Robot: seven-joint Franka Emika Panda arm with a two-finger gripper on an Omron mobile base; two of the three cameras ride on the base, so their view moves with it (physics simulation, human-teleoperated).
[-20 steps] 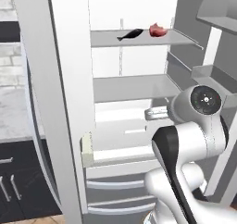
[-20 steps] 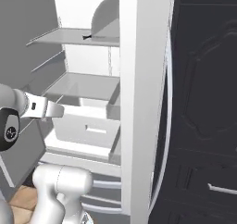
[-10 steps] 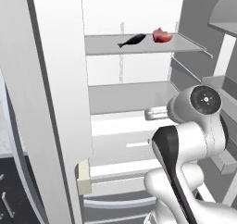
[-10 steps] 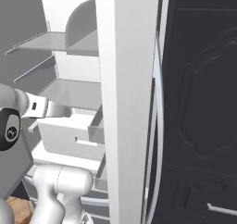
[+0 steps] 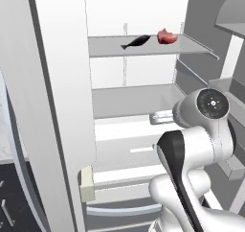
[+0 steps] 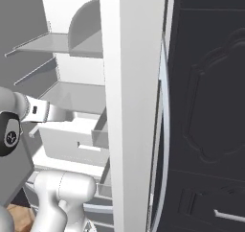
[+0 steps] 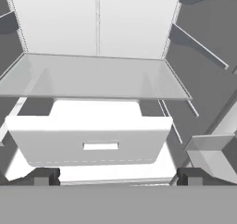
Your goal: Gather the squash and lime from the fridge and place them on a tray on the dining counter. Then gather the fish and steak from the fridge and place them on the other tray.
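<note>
The spread, empty claw [image 7: 115,177] faces the white plastic drawer [image 7: 90,144] under a bare glass shelf [image 7: 92,82] inside the tall grey steel fridge [image 5: 57,106]. Reaching straight in risks knocking that shelf, since the slim dark fish [image 5: 136,42] and pink-red steak [image 5: 167,36] lie higher, on the upper shelf [image 5: 143,46]. Since earlier, the base has driven closer, so the fridge interior looms larger.

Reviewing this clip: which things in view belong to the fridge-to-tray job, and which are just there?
Belongs to the job:
- fish, on the upper shelf
- steak, beside it on the same shelf
- fridge, open
- claw, open, holding nothing

Just there:
- white drawer under the glass shelf
- dark panelled door
</note>
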